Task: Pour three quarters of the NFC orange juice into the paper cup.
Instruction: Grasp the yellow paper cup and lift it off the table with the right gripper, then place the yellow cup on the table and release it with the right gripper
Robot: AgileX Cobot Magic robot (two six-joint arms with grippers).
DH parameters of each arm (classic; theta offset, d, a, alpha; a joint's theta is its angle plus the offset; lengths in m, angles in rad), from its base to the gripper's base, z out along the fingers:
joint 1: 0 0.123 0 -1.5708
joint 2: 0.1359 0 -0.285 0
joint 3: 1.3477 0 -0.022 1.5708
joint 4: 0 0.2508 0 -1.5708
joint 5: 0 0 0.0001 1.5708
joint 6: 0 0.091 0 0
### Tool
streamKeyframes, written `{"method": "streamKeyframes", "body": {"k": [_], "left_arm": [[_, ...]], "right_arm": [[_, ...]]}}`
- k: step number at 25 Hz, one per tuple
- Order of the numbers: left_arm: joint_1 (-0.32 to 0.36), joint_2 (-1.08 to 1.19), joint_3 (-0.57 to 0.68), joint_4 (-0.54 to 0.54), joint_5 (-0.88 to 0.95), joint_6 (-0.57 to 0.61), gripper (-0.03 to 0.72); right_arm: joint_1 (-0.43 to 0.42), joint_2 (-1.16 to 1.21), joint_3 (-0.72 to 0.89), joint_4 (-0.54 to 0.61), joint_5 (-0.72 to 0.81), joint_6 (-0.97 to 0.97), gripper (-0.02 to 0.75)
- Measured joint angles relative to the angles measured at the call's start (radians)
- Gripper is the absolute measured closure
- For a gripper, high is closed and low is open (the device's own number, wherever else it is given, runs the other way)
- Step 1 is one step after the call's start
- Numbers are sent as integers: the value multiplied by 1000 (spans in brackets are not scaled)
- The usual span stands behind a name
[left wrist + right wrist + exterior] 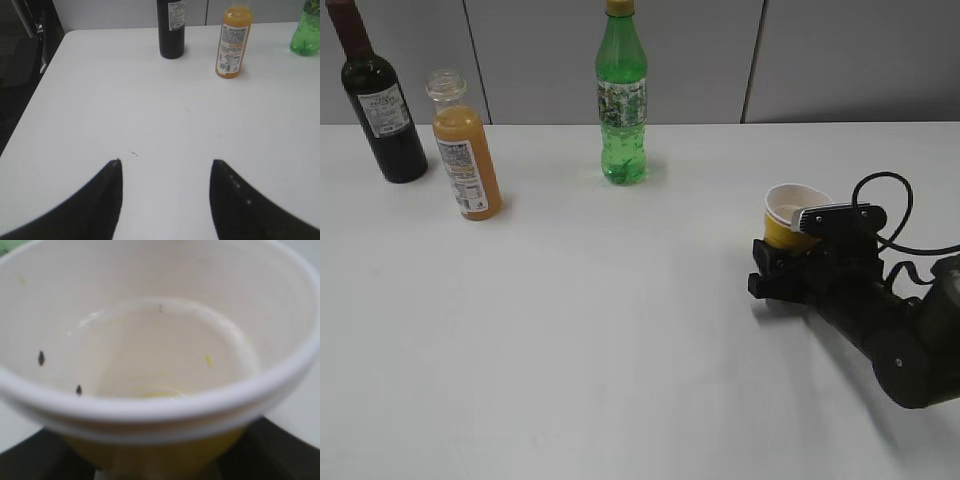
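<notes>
The paper cup (792, 212) stands at table right, inside the right gripper (798, 262), whose jaws pinch its yellow wall. Thin paper, probably light and crushable: a low, gentle hold suits. The left gripper (165, 172) is spread, empty. The NFC orange juice (466, 150) stands far left.

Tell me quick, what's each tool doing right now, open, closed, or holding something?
Left tool: open, holding nothing, over bare table.
Right tool: closed around the yellow paper cup.
</notes>
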State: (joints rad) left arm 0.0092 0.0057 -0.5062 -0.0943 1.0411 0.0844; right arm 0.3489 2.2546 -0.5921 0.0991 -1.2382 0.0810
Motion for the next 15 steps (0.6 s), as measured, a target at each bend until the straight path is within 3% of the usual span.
{"method": "streamKeyframes", "body": {"k": [5, 15], "left_arm": [[0, 0, 0, 0, 0, 0, 263], [0, 0, 0, 0, 0, 0, 263]], "right_arm": [[0, -60, 35, -117, 19, -32, 290], [0, -81, 11, -636, 20, -36, 290]]}}
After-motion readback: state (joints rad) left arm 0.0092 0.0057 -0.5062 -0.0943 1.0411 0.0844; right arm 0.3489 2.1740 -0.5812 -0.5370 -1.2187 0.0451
